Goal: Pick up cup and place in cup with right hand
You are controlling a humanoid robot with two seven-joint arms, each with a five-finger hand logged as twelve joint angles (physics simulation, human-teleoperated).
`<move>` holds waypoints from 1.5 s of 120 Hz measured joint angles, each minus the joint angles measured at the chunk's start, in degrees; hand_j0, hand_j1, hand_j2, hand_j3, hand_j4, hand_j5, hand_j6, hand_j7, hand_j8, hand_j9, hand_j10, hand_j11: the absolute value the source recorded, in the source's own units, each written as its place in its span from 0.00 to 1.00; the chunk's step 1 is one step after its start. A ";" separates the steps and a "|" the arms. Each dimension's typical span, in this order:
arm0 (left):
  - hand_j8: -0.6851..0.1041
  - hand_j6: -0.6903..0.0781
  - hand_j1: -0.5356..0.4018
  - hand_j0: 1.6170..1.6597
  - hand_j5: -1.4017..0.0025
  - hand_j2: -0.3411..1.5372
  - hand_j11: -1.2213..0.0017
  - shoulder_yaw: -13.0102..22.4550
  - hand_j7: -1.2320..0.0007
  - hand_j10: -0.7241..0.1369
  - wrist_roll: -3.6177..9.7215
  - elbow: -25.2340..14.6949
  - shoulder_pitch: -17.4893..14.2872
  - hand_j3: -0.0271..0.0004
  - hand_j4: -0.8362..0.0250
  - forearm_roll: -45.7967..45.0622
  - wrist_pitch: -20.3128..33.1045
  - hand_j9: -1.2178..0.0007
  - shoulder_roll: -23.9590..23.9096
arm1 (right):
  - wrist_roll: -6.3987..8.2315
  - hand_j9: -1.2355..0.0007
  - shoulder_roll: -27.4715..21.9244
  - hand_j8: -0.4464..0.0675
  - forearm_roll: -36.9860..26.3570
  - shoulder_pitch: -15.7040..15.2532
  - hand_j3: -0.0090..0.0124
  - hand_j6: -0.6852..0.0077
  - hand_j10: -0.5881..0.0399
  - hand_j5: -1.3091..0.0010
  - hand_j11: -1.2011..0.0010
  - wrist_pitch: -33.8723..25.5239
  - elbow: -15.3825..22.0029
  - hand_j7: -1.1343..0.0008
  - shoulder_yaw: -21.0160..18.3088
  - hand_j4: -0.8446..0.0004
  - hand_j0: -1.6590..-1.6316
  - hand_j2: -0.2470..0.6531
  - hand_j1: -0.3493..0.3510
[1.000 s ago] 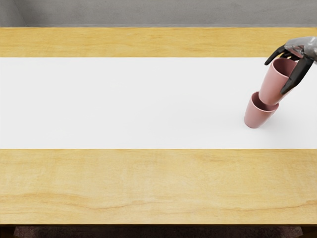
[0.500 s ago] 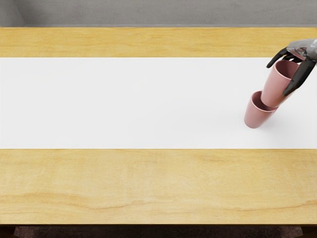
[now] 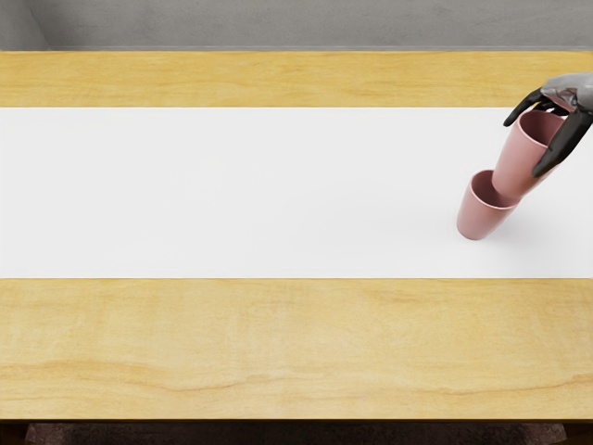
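Observation:
My right hand [image 3: 536,144] comes in at the right edge with its dark fingers around a pink cup [image 3: 524,159]. That held cup leans, its rim up and to the right, and its bottom end overlaps the right part of the mouth of a second pink cup [image 3: 482,218]. Whether the bottom is inside the rim or just above or behind it, I cannot tell. The lower cup stands on the white strip. Part of the held cup's right side is hidden by a finger.
A long white strip [image 3: 232,195] crosses the wooden table [image 3: 278,343] from side to side. A grey wall [image 3: 306,23] rises behind the table's far edge.
My right hand and the held cup have shifted slightly to the right. The lower cup has stayed in the same spot.

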 joint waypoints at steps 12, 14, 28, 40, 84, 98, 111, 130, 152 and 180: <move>0.87 0.90 0.94 0.96 1.00 0.18 1.00 0.00 1.00 0.84 0.00 0.00 0.00 0.99 0.97 0.00 0.00 1.00 0.00 | -0.01 0.54 0.10 0.31 -0.07 -0.23 0.41 0.57 0.32 0.56 0.53 -0.33 -0.10 0.52 0.00 0.54 0.20 0.21 0.60; 0.87 0.90 0.94 0.96 1.00 0.18 1.00 0.00 1.00 0.84 0.00 0.00 -0.01 0.99 0.97 0.00 0.00 1.00 0.00 | -0.01 0.54 0.12 0.31 -0.07 -0.26 0.40 0.57 0.32 0.56 0.53 -0.36 -0.11 0.52 -0.01 0.54 0.20 0.22 0.60; 0.87 0.90 0.94 0.96 1.00 0.18 1.00 0.00 1.00 0.84 0.00 0.00 0.07 0.99 0.97 0.00 0.00 1.00 0.00 | -0.01 0.55 0.21 0.29 -0.13 -0.34 0.41 0.56 0.32 0.56 0.53 -0.50 -0.15 0.52 0.00 0.54 0.22 0.21 0.57; 0.87 0.90 0.94 0.96 1.00 0.18 1.00 0.00 1.00 0.84 0.00 0.00 0.25 0.99 0.97 0.00 0.00 1.00 0.00 | 0.00 0.54 0.41 0.29 -0.14 -0.33 0.44 0.56 0.31 0.56 0.53 -0.58 -0.18 0.52 0.01 0.54 0.20 0.19 0.56; 0.87 0.90 0.94 0.96 1.00 0.18 1.00 0.00 1.00 0.84 0.00 0.00 0.25 0.99 0.97 0.00 0.00 1.00 0.00 | 0.00 0.54 1.35 0.30 -0.27 -0.49 0.44 0.56 0.31 0.56 0.53 -1.26 -1.21 0.52 -0.44 0.54 0.19 0.18 0.56; 0.87 0.90 0.94 0.96 1.00 0.18 1.00 0.00 1.00 0.84 0.00 0.00 0.25 0.99 0.97 0.00 0.00 1.00 0.00 | 0.00 0.54 1.42 0.29 -0.29 -0.50 0.42 0.55 0.31 0.56 0.52 -1.40 -1.38 0.52 -0.78 0.53 0.19 0.17 0.56; 0.87 0.90 0.94 0.96 1.00 0.18 1.00 0.00 1.00 0.84 0.00 0.00 0.24 0.98 0.97 0.00 0.00 1.00 0.00 | 0.00 0.53 1.50 0.30 -0.30 -0.54 0.41 0.56 0.30 0.55 0.52 -1.64 -1.44 0.51 -1.00 0.52 0.20 0.19 0.58; 0.87 0.90 0.94 0.96 1.00 0.18 1.00 0.00 1.00 0.84 0.00 0.00 0.25 0.99 0.97 0.00 0.00 1.00 0.00 | -0.01 0.53 2.10 0.32 -0.29 -0.06 0.41 0.57 0.33 0.55 0.51 -1.86 -1.70 0.51 -1.16 0.52 0.23 0.23 0.59; 0.87 0.90 0.94 0.96 1.00 0.18 1.00 0.00 1.00 0.84 0.00 0.00 0.25 0.99 0.97 0.00 0.00 1.00 0.00 | 0.00 0.53 2.63 0.30 -0.32 0.25 0.41 0.56 0.31 0.56 0.52 -1.87 -1.81 0.51 -1.10 0.52 0.22 0.22 0.58; 0.87 0.90 0.94 0.96 1.00 0.18 1.00 0.00 1.00 0.84 0.00 0.00 0.76 0.99 0.97 0.00 0.00 1.00 0.00 | -0.02 0.54 3.58 0.29 -0.26 0.22 0.43 0.56 0.32 0.56 0.52 -1.88 -1.81 0.52 -0.95 0.53 0.20 0.25 0.58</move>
